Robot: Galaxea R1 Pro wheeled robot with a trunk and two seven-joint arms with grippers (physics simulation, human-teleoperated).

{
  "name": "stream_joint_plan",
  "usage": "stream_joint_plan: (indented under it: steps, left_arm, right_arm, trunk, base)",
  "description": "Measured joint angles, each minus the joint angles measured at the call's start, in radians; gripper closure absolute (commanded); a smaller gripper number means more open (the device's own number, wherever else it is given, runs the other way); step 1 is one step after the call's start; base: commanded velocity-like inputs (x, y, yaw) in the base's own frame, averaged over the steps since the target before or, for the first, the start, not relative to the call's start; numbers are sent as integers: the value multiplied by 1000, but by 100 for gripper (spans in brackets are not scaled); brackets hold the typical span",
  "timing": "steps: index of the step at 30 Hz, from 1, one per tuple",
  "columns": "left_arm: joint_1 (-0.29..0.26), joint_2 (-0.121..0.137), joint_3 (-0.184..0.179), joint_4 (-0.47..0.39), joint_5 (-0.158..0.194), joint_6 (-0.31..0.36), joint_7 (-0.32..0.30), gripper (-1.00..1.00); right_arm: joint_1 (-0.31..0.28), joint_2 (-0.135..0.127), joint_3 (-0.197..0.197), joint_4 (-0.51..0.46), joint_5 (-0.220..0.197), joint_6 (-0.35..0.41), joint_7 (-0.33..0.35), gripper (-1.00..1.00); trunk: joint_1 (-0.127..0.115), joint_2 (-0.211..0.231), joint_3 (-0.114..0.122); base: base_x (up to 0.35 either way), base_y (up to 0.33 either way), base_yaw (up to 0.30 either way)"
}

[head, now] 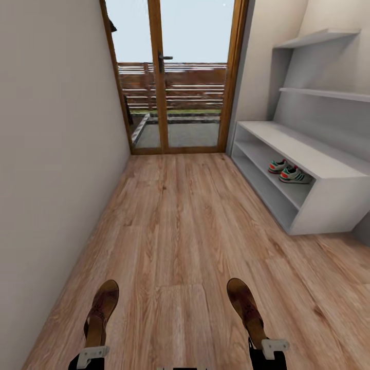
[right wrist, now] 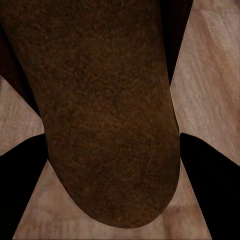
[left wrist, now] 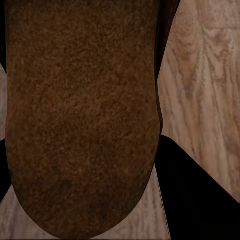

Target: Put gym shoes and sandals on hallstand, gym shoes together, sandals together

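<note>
Brown leather sandals are each held in a gripper near the bottom of the head view: the left sandal (head: 101, 313) clamped in the left gripper (head: 92, 354), the right sandal (head: 248, 312) in the right gripper (head: 268, 348), both above the corridor floor (head: 180, 231). Far right, the gym shoes (head: 288, 172) sit side by side on the hallstand (head: 334, 169), on its upper open shelf.

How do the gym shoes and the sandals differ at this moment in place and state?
The gym shoes sit side by side on a shelf of the hallstand; the sandals are apart, one held in each gripper above the corridor floor. The gym shoes are white with green stripes; the sandals are dark brown. Both pairs are off the floor.
</note>
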Motion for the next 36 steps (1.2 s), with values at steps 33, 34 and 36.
stream_joint_plan:
  steps: [33, 34, 36]
  left_arm:
    - [0, 0, 0, 1, 0, 0, 0, 100]
    - [0, 0, 0, 1, 0, 0, 0, 100]
    - [0, 0, 0, 1, 0, 0, 0, 100]
  right_arm:
    - [0, -2, 0, 1, 3, 0, 3, 100]
    - [0, -2, 0, 1, 3, 0, 3, 100]
    - [0, -2, 0, 2, 3, 0, 3, 100]
  trunk:
    - [0, 0, 0]
    - [0, 0, 0]
    - [0, 0, 0]
  base:
    - [338, 17, 0]
    - [338, 0, 0]
    - [339, 0, 0]
